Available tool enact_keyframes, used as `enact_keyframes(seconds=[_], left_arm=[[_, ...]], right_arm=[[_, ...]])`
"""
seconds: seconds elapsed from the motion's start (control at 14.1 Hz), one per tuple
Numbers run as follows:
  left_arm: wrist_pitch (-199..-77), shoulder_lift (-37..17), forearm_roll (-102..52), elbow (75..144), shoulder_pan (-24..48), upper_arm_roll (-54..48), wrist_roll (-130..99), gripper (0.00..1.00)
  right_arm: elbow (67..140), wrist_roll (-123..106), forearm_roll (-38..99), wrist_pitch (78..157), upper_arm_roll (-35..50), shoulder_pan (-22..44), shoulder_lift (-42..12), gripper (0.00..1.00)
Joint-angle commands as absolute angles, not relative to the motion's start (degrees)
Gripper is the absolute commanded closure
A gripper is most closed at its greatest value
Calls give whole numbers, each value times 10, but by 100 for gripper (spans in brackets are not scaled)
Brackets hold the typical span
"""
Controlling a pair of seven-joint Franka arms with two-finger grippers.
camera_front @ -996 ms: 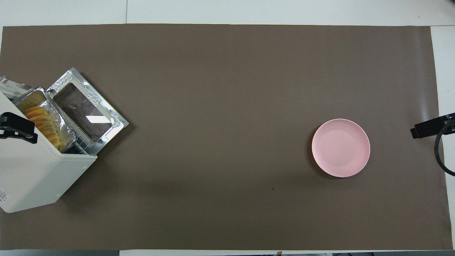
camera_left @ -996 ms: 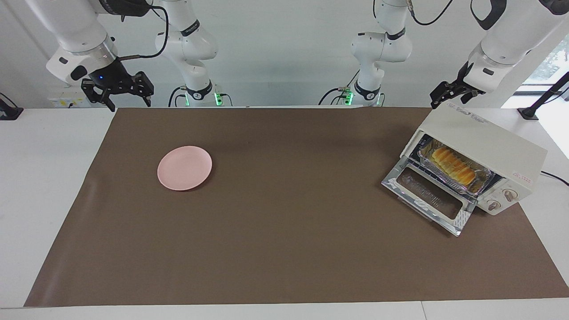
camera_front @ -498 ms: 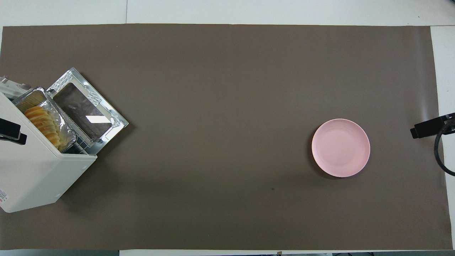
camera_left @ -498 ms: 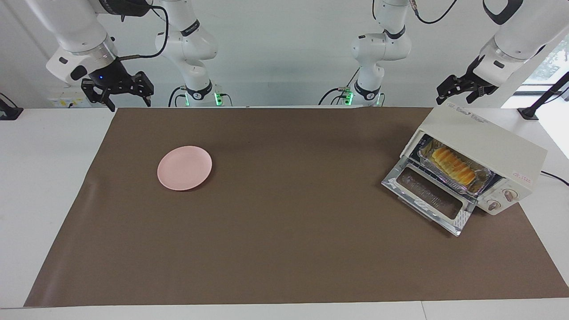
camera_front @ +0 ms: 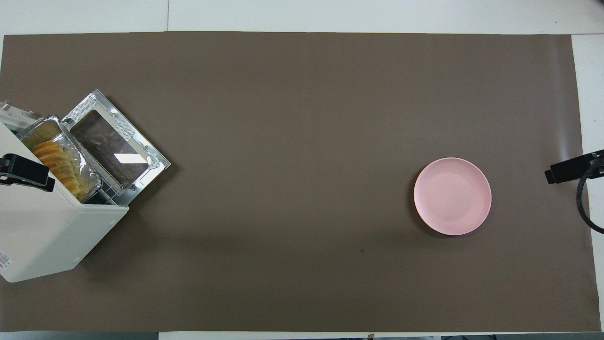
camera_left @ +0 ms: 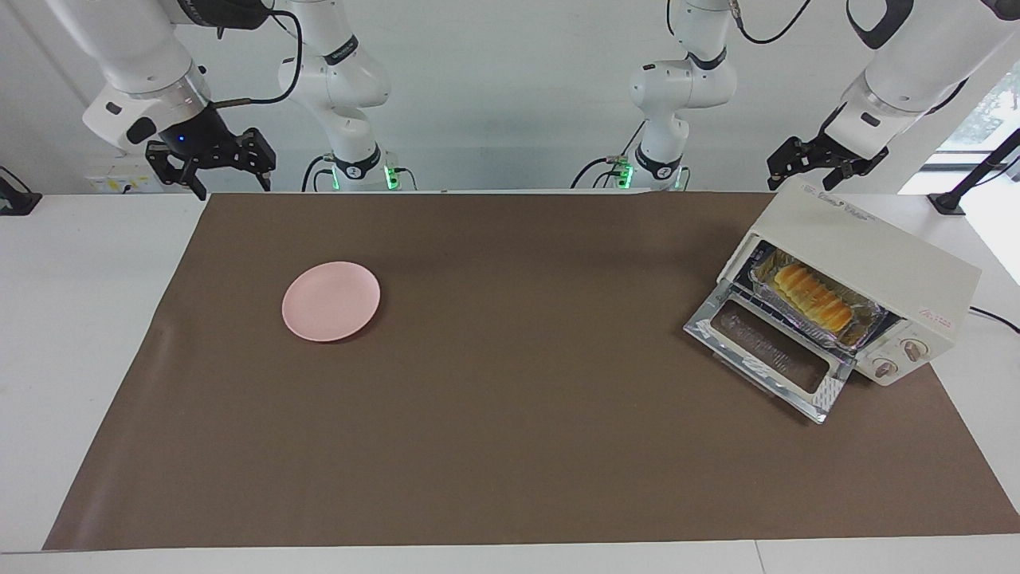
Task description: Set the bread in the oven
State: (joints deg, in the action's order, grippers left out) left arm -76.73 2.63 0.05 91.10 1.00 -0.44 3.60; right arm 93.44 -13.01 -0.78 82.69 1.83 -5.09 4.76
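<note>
White worktop (camera_left: 96, 319) with a brown mat (camera_left: 518, 446), facing view: the oven (camera_left: 868, 263) stands at the left arm's end, its door (camera_left: 769, 355) dropped flat open. The bread (camera_left: 811, 296) lies in a foil tray (camera_left: 865, 327) on the rack inside. The left gripper (camera_left: 821, 163) hangs over the oven's top, clear of it; its jaws are spread wide. The right gripper (camera_left: 215, 171) waits over the mat's edge nearest the robots, jaws spread and empty. A pink plate (camera_left: 331, 301) sits bare toward the right arm's end.

Overhead view: bread (camera_front: 59, 165) and tray (camera_front: 75, 156) show within the oven (camera_front: 42, 226), door (camera_front: 115, 146) open. Only the left gripper's (camera_front: 23, 171) tip shows, over the oven's top. The plate (camera_front: 452, 196) lies well apart.
</note>
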Motion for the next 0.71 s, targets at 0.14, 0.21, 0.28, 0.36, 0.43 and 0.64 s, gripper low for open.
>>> enact_keyframes(seconds=[0.14,0.21,0.28,0.36,0.43,0.64], left_arm=[[-793,41,10,940,5,-14,44,0],[-791,41,10,940,6,-14,44,0],[-796,40,10,947,6,-14,44,0],[-804,42,11,964,6,-14,44,0],[-812,46,10,970,9,-14,44,0],[-814,45,10,971,10,-21,40,0]], right_arm=[[938,-143,4,818,22,-59,54,0],[938,-143,3,818,23,-59,54,0],[938,-143,3,818,22,-59,54,0],[938,-143,3,818,22,-59,54,0],[938,-143,3,818,23,-59,54,0],[938,-143,3,818,22,-59,54,0]])
